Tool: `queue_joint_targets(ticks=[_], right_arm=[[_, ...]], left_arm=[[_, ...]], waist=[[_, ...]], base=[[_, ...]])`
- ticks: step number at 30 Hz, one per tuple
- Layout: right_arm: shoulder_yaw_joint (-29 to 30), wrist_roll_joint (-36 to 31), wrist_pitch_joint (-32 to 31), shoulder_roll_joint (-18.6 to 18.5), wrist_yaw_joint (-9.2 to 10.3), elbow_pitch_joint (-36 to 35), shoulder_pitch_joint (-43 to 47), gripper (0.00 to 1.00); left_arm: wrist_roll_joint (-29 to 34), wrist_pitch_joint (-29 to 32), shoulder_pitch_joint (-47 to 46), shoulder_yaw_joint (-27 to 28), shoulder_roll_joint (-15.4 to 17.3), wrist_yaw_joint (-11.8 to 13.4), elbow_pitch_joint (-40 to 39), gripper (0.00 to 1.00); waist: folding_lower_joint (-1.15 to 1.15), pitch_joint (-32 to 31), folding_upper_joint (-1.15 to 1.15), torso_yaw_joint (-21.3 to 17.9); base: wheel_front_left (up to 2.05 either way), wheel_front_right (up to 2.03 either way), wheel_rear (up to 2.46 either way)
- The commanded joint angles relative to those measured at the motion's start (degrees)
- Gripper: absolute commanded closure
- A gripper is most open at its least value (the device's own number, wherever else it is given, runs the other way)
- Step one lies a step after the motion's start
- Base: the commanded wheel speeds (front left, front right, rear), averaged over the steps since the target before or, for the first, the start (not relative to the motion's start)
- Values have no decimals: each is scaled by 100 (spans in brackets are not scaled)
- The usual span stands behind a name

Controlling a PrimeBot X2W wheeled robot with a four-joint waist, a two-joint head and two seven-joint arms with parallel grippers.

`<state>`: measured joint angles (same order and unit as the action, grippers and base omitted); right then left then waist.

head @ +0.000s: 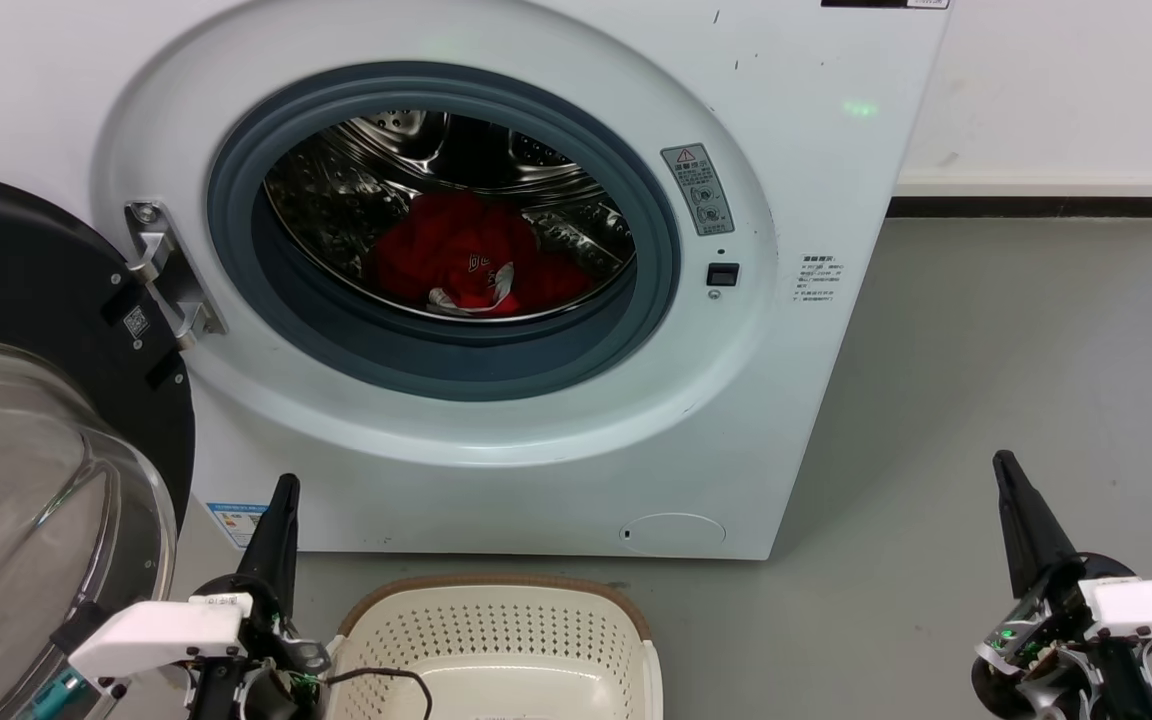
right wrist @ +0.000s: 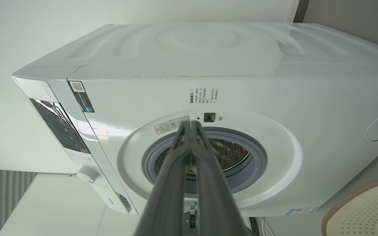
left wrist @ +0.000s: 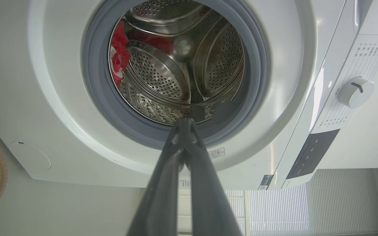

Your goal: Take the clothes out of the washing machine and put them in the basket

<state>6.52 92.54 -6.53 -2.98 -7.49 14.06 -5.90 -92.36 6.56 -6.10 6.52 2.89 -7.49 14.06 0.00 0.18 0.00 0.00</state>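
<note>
While clothes (head: 471,250) sit in drum (head: 336,200), left pincer (head: 285,487) and right pincer (head: 1002,462) closed, well below

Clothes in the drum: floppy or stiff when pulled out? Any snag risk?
Probably floppy: the clothes lie crumpled in a heap, so a pinch would likely lift one fold and the rest would trail. Likely light, unless wet; can't tell. The loose white trim might drag over the grey rim.
</note>
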Motion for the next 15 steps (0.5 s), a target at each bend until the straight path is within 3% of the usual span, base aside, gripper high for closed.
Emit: queue_joint_targets(ticks=[1, 9, 15], right_arm=[[-1, 1, 1, 0, -1, 20, 14, 0], [-113, -97, 236, 1, -1, -191, 146, 0], [-113, -495, 402, 1, -1, -351, 240, 0]], left_arm=[[1, -2, 12, -7, -2, 0, 25, 0], [115, -239, -50, -341, -1, 0, -35, 0], [545, -404, -76, -442, -1, 0, -129, 0]], waist=[[0, 0, 0, 0], [0, 0, 0, -30], [0, 2, 0, -39]], base=[[0, 0, 0], [0, 0, 0], [0, 0, 0]])
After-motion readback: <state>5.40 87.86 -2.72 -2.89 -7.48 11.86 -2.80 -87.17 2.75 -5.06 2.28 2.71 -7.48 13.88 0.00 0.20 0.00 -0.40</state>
